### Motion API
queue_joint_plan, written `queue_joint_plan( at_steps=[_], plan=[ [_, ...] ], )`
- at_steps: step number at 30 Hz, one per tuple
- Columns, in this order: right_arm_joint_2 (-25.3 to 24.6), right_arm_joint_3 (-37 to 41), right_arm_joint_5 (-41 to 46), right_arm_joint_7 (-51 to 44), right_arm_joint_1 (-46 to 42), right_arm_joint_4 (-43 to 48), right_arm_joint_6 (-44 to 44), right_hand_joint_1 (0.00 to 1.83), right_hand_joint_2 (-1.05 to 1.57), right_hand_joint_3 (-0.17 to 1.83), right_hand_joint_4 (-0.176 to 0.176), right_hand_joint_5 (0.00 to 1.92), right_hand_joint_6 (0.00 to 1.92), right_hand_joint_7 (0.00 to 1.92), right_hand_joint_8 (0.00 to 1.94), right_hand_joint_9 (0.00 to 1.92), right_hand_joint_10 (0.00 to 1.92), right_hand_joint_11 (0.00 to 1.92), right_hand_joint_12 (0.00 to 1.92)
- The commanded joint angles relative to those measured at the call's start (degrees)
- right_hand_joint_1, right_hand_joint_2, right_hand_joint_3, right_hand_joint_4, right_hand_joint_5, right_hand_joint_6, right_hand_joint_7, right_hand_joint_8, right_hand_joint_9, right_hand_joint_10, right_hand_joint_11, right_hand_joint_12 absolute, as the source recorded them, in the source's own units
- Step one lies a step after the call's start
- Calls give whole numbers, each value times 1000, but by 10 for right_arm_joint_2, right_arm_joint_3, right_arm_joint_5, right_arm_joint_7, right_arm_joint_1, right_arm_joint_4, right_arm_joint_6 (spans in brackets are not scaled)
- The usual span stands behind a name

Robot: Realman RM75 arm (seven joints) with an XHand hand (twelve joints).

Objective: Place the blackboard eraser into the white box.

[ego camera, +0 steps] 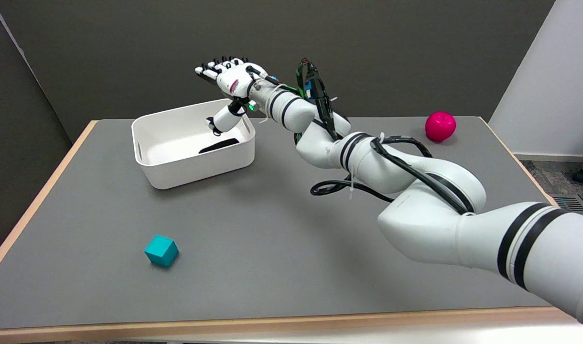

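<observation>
The white box (177, 169) stands on the grey table at the back left. Inside it, against the right wall, lies a flat dark thing, the blackboard eraser (219, 145); only its black top shows. My right hand (232, 82) hovers above the box's far right corner, fingers spread and pointing left, thumb hanging down over the box. It holds nothing and stays apart from the eraser.
A teal cube (161, 250) sits near the table's front left. A pink ball-like object (440, 126) rests at the back right. My right arm stretches across the table's right half, with cables looping off it. Dark walls stand behind the table.
</observation>
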Motion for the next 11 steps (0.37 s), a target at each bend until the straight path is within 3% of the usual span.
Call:
queue_joint_plan(
  at_steps=[1,6,11],
  plan=[
    [165,24,301,19,-179,317,12,310,596,991,77,-1,144,20,130,15,438,-1,878],
    [255,39,488,19,-265,407,72,319,593,985,80,62,115,64,156,27,468,-1,919],
    [335,82,666,19,-372,471,189,328,599,983,75,69,147,79,218,48,514,0,952]
  ],
)
